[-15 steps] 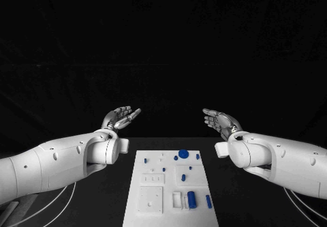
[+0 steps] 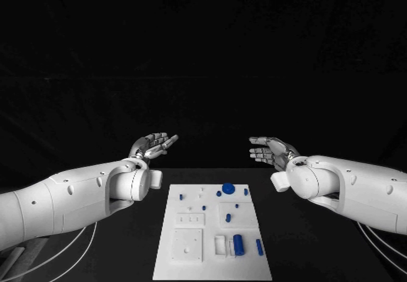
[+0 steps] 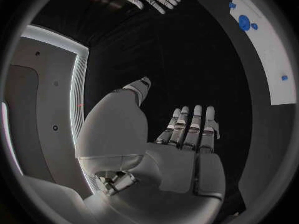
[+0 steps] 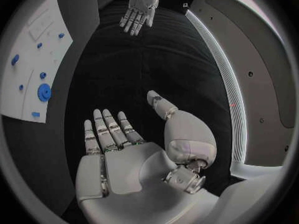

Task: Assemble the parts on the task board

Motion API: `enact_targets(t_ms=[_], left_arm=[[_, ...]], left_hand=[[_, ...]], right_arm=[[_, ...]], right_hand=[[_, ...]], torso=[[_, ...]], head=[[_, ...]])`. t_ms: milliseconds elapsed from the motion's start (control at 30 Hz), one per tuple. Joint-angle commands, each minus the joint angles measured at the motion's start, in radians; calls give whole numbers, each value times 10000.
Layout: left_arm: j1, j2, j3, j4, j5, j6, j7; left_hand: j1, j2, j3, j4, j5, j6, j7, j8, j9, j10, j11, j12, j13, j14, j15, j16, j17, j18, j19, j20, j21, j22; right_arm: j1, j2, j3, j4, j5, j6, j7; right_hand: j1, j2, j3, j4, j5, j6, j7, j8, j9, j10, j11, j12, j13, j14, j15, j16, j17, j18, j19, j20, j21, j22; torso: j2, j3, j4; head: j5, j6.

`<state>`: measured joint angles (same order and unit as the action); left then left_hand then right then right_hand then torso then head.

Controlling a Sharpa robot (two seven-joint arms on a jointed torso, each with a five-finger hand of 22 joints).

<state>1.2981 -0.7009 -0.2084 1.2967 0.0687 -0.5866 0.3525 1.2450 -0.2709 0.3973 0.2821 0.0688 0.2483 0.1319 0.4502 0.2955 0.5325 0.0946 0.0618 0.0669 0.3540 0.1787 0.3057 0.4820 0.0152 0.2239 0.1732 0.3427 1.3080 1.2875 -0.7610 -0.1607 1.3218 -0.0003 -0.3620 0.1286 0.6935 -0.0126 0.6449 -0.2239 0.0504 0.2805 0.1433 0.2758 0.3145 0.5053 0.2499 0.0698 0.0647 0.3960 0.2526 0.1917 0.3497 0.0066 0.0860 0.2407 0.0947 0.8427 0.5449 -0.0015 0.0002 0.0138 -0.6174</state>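
Left robot hand (image 2: 153, 145): raised, fingers spread apart, holding nothing.
Right robot hand (image 2: 272, 151): raised opposite the left, fingers apart, empty.
Task board: flat white rectangular plate (image 2: 191, 258) lies on the black surface (image 2: 314, 252) below and between both robot hands, well apart from either.
Parts: small blue plastic pieces (image 2: 238, 244), including a round blue disc (image 2: 228, 188) at the far end.
Risk: pieces are small and closely set; a wide-open descent could likely nudge neighbours or shift the board.
Risk: both arms converging may collide.
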Motion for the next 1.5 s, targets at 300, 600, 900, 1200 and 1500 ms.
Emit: enact_targets(t_ms=[300,600,900,1200,1500], left_arm=[[13,-127,-9,91,-14,1370,-269],[14,-492,-21,517,-536,2544,-27],[18,-1088,-23,1556,-1017,2709,-98],[38,-1393,-20,2104,-971,2742,-169],[82,-1468,-18,2303,-869,2537,-96]], left_hand=[[251,383,-295,-63,-24,403,243,412,292,800,269,201,109,659,271,398,276,-64,390,-127,359,222],[1419,1471,-1650,-638,94,2741,789,1043,547,3570,654,1343,539,4026,-60,1861,555,790,3368,-828,1104,-190],[2564,1958,-2572,-827,160,4744,499,698,419,5884,98,2064,954,5898,-855,2384,684,911,5111,-1422,1590,-435],[3267,1970,-3309,-73,223,4959,484,59,386,5792,213,1355,865,5824,-758,1964,647,555,5005,-1665,1459,-593],[3262,1983,-3557,85,232,4994,521,-68,419,5830,255,1195,863,5790,-726,1840,649,489,4951,-1661,1433,-617]], right_arm=[[-4,132,3,-350,-2245,206,-339],[-13,626,6,-1169,-6535,455,-260],[-13,1028,12,-1507,-9975,609,-709],[-134,1625,16,-2172,-12462,464,-1290],[-249,2082,21,-2547,-13851,301,-1845]], right_hand=[[2064,-27,-688,-670,1522,1798,1167,1292,900,2467,122,529,218,1942,146,1221,726,850,2217,-176,917,4671],[3230,-385,242,-662,1358,3877,760,1746,874,4670,-677,1366,387,4590,-900,2315,1231,2206,5233,-92,1312,3622],[3709,-713,456,-618,1314,4787,561,1669,723,5881,-1256,1519,370,8434,-2430,4167,2655,2552,9600,-1233,3041,3605],[3894,-1074,573,-612,1205,5493,309,1498,709,6862,-1745,1506,699,9346,-2903,6733,4649,2552,11400,-2289,4760,4757],[3901,-1238,885,-527,1041,5611,268,1366,719,7129,-1804,1390,876,9202,-2958,7081,4909,2552,11408,-2341,4979,4880]], torso=[[-1,-12,16],[32,-13,30],[208,-33,105],[494,-30,245],[757,-61,378]], head=[[40,-136],[63,-282],[47,-607],[5,-1124],[-57,-974]])
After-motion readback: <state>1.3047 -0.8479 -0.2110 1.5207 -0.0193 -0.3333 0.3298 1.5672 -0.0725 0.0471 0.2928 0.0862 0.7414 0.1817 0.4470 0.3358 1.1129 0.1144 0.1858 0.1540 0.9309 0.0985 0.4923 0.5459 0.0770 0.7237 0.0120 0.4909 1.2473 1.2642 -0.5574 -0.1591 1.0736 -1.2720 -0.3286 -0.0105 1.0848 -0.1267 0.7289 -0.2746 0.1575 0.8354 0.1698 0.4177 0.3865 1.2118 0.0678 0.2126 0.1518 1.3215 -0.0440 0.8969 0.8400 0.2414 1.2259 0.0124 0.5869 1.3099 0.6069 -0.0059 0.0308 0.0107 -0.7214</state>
